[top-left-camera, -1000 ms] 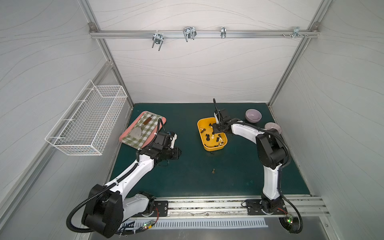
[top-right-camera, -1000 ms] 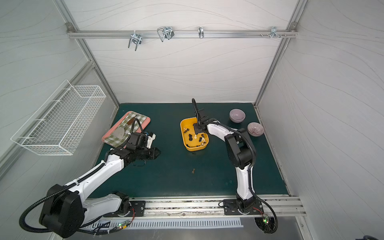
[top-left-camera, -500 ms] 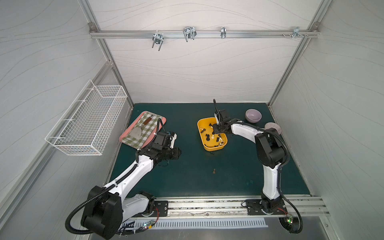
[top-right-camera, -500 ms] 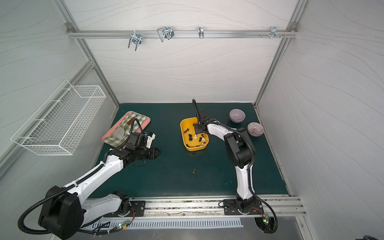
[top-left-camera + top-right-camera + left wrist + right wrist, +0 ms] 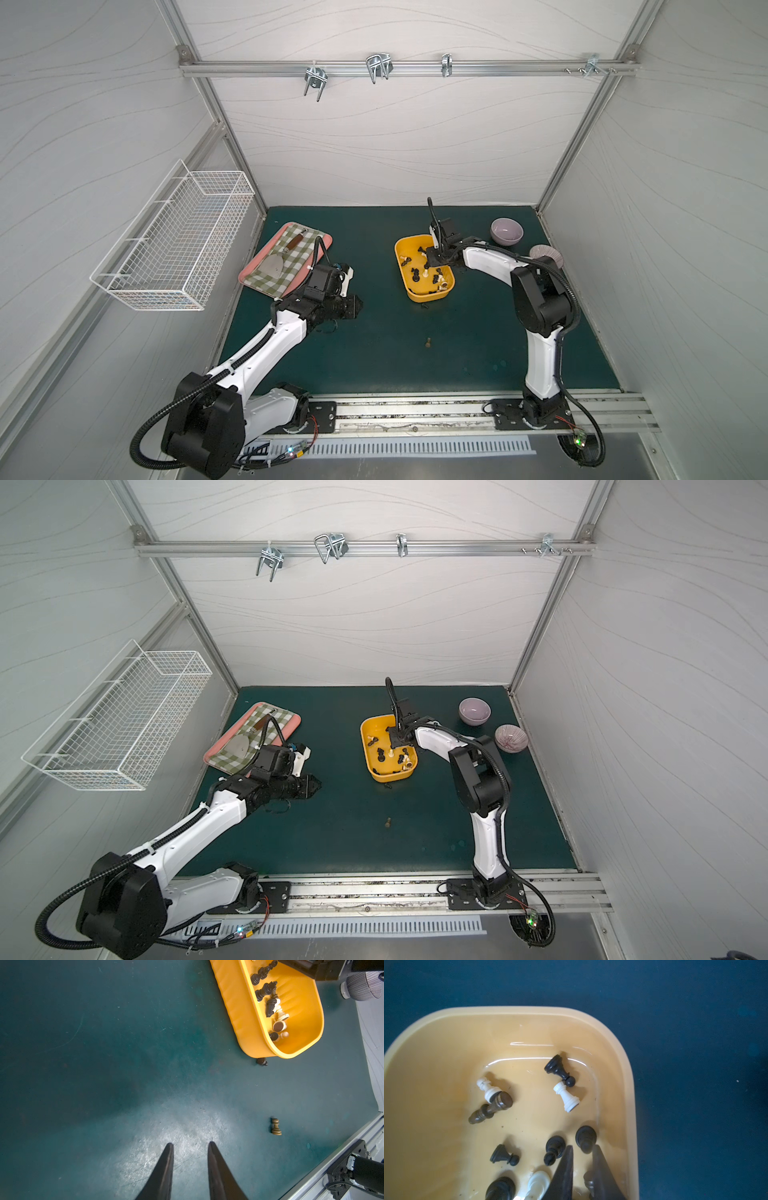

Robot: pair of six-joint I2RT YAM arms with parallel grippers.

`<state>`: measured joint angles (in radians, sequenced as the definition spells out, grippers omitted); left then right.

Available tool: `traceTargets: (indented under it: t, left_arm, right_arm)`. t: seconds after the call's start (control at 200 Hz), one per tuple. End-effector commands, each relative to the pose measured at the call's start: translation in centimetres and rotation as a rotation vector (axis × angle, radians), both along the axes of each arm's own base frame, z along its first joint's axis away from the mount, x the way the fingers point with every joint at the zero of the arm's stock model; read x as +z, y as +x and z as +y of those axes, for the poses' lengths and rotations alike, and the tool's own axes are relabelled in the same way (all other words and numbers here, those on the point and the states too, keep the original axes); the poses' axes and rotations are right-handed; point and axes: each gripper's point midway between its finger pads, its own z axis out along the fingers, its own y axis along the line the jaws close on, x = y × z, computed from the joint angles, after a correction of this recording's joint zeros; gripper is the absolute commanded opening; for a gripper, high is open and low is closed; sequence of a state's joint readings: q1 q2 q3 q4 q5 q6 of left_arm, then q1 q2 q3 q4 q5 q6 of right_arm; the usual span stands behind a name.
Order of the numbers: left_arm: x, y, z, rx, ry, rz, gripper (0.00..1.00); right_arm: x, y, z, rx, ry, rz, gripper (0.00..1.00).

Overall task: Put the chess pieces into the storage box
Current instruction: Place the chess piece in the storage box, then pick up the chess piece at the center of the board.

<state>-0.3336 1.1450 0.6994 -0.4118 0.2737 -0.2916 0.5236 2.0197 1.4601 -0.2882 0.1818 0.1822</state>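
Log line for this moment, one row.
right hand: over storage box, slightly open, empty | left hand: open, empty, over mat | outside box: brown pawn, dark piece by box wall

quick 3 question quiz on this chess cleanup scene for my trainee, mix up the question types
1. True or false: the left gripper is shut on something.
2. How many chess pieces are on the mat outside the storage box?
3. Which gripper is above the storage box? A left, B right.
Key: 1 false, it is open and empty. 2 two: a brown pawn and a black piece beside the box. 3 B, the right gripper.
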Motion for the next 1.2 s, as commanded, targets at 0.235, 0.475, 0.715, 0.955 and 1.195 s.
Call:
traceTargets:
  t: [0.235,0.475,0.715,0.955,1.195]
  left_arm:
    - [1.1,0.4,0.0,0.008,-0.016,-0.03,0.3]
    - [1.2,0.1,-0.6,-0.028,-0.017,-0.035,0.31]
    - [1.1,-0.8,-2.5,-0.125,0.051,-0.043,0.31]
    - [1.1,-1.4,-6.0,-0.239,0.098,-0.056,0.32]
    - [0.3,-2.3,-10.0,-0.369,0.177,-0.061,0.32]
  right_arm:
    - [5.8,-0.2,-0.5,0.012,0.042,-0.089,0.2]
    - [9.5,-2.1,-1.6,0.007,0.082,-0.15,0.2]
    - [9.2,-5.7,-5.1,-0.046,0.116,-0.134,0.2]
    - [7.7,-9.6,-8.9,-0.113,0.152,-0.084,0.2]
    - [5.5,-12.9,-12.1,-0.167,0.164,-0.015,0.2]
